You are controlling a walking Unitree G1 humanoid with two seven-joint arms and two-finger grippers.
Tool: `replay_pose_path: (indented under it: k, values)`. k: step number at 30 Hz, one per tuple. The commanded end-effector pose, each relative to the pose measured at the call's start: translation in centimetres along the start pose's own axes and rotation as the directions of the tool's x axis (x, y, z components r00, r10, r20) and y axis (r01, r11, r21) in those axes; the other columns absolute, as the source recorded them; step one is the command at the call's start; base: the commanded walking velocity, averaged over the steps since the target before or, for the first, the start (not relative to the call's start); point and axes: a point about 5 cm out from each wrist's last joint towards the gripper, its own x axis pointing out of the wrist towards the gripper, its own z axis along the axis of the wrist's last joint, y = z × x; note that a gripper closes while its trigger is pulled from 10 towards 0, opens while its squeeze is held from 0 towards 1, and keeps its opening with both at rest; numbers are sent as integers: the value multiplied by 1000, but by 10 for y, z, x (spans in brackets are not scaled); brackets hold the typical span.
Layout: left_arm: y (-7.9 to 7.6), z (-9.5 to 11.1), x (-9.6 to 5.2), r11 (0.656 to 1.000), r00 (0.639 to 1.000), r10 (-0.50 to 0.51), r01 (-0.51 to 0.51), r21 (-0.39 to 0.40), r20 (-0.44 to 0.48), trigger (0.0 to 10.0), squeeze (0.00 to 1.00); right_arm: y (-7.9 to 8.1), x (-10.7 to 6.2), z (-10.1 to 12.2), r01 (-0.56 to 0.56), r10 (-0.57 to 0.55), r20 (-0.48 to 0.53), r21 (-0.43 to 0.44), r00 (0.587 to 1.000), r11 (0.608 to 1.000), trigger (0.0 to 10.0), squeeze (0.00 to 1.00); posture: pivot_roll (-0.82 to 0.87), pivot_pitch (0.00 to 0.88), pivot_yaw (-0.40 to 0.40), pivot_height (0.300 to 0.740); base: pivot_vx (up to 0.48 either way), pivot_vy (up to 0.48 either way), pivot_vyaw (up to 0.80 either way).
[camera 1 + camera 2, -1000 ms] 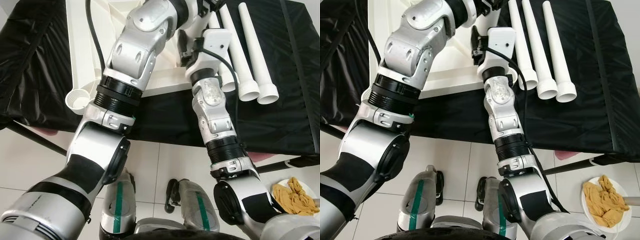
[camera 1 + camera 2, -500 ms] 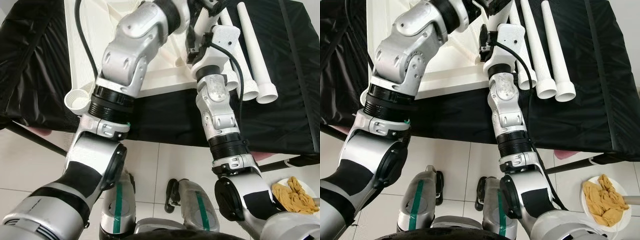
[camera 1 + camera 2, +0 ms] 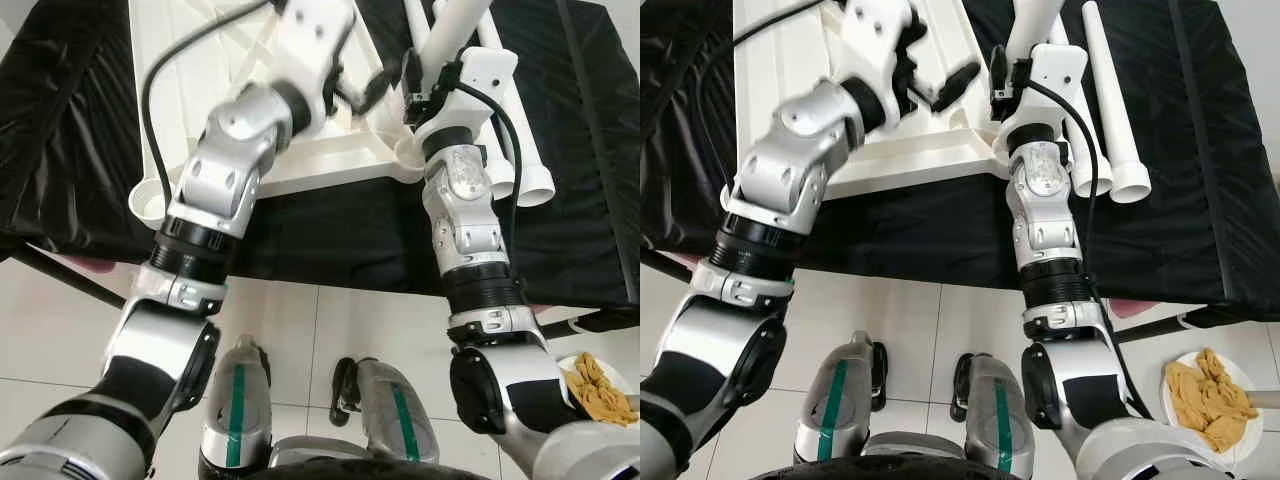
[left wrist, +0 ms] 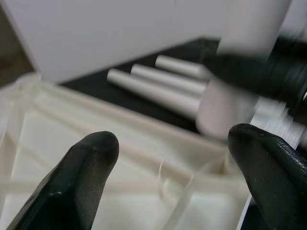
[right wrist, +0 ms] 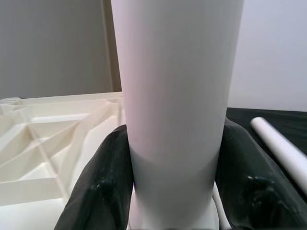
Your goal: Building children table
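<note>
One white table leg [image 5: 175,110] is standing upright in the right gripper [image 5: 172,191], whose two black fingers [image 5: 103,182] are pressing on either side of it, clamped on the tube just above its lower end. That end is held in the air, clear of the near right corner socket [image 3: 408,152] of the upturned white tabletop [image 3: 790,60], which is lying ribs-up on the black cloth [image 3: 1200,150]. The leg is not yet seated in the socket. Three more loose table legs [image 3: 1110,100] are lying side by side on the cloth just to the right of the right arm, their wide ends toward the near edge.

The left gripper [image 3: 940,85] is hovering over the tabletop's ribbed underside, just left of the held leg, with its fingers [image 4: 81,177] spread apart and holding nothing; it is blurred in the head views.

Several things could go wrong from here. If the leg is leaning rather than square to the socket, pushing down would likely jam it or skid the tabletop across the slippery cloth, since nothing is pinning the tabletop. Letting go before the leg is seated could let it topple onto the loose legs and roll them toward the near edge. The left gripper is also close enough that a sideways move could knock the leg.
</note>
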Motion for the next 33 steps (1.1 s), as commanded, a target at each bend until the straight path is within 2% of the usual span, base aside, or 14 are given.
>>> replay_pose_path:
  k: [1, 3, 6, 15, 24, 33]
  values:
    - [-3, -9, 0, 999, 999, -8, 10, 38, -49, 10000, 0, -2, 1, 5, -11, 11, 20, 1, 1000, 1000, 10000, 0, 83, 0, -42, 740, 0, 0, 0]
    - [-4, -13, -1, 999, 998, -11, 14, 49, -63, 10000, 0, -4, 0, 4, -13, 13, 17, -4, 1000, 1000, 10000, 0, 83, 0, -42, 740, 0, 0, 0]
    - [-11, -31, -3, 997, 992, -34, 41, 60, -119, 10000, 0, -9, -1, 2, -15, 15, 9, -24, 1000, 1000, 10000, 0, 81, 0, -43, 740, 0, 0, 0]
    - [-22, -52, 0, 992, 980, -59, 78, 95, -188, 10000, 0, -16, -1, 1, -1, 1, 4, -48, 1000, 999, 10000, 0, 76, 0, -35, 740, 0, 0, 0]
    - [-31, -55, 8, 985, 975, -100, 126, 120, -198, 10000, 0, -19, -1, 1, 7, -7, 3, -62, 1000, 998, 10000, 0, 74, 0, -31, 740, 0, 0, 0]
    - [-47, -54, 16, 965, 966, -172, 204, 162, -195, 10000, 0, -23, -2, 1, 23, -23, 4, -68, 1000, 997, 10000, 0, 67, 0, -20, 740, 0, 0, 0]
